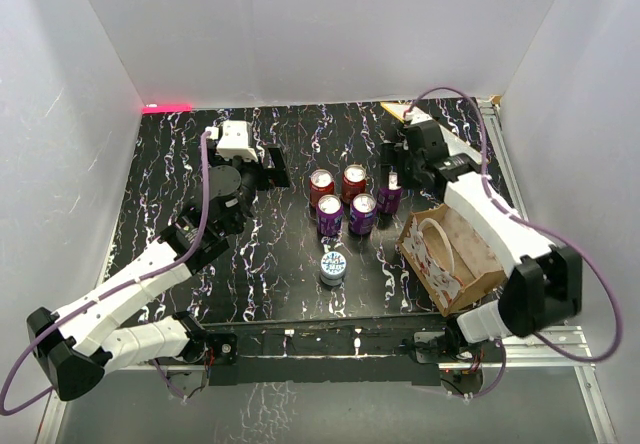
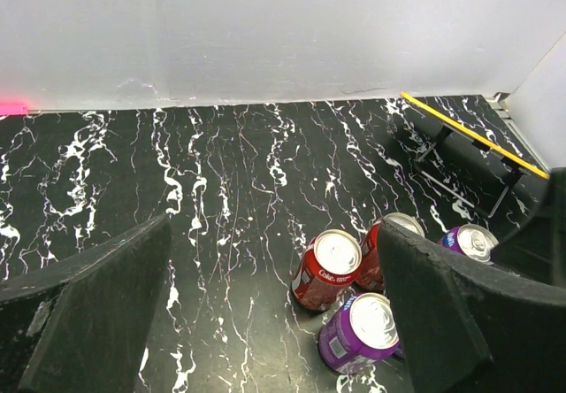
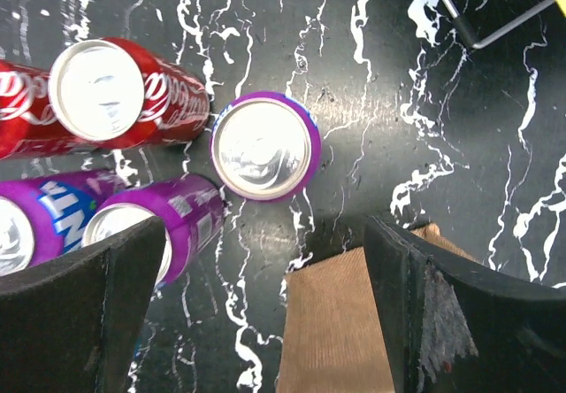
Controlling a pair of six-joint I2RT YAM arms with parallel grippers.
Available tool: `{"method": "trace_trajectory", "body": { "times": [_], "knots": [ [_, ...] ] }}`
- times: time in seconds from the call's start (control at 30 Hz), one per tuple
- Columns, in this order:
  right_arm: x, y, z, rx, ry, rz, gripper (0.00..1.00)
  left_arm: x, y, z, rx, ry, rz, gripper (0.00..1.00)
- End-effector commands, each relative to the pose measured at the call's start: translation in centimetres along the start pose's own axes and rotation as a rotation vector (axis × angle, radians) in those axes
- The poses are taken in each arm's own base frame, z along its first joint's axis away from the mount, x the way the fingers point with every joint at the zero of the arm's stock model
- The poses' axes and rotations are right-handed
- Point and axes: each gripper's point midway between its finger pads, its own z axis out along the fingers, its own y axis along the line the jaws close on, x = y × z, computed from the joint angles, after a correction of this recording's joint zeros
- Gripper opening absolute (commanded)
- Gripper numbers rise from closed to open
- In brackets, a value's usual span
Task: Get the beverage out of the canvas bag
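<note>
My end effector (image 3: 265, 234): fingers spread wide above the black marbled worktop (image 3: 442, 119)
Purple can (image 3: 265, 148): upright, just beyond my fingertips
Red can (image 3: 115, 92): left of it
Canvas bag (image 3: 340, 322): tan corner between my fingers

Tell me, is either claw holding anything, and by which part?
Nothing is held. The right gripper stands wide open, clear of the upright purple can near the canvas bag. The left gripper is open and empty too.
</note>
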Motion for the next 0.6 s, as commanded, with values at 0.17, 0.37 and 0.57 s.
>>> {"method": "trace_trajectory", "body": {
  "times": [0.17, 0.37, 0.57],
  "knots": [
    [-5.9, 1.4, -11.3, -0.175, -0.401, 0.189, 0.98, -0.6, -0.6, 0.3, 0.011, -0.002, -0.014, 0.97],
    [-6.3, 3.9, -20.3, -0.442, -0.631, 0.108, 0.98, -0.6, -0.3, 0.8, -0.037, 0.041, 0.018, 0.97],
    [-7.0, 3.0, -22.4, -0.405, -0.651, 0.127, 0.98, -2.5, 1.8, -0.5, -0.107, 0.009, 0.021, 0.97]
  ]
}}
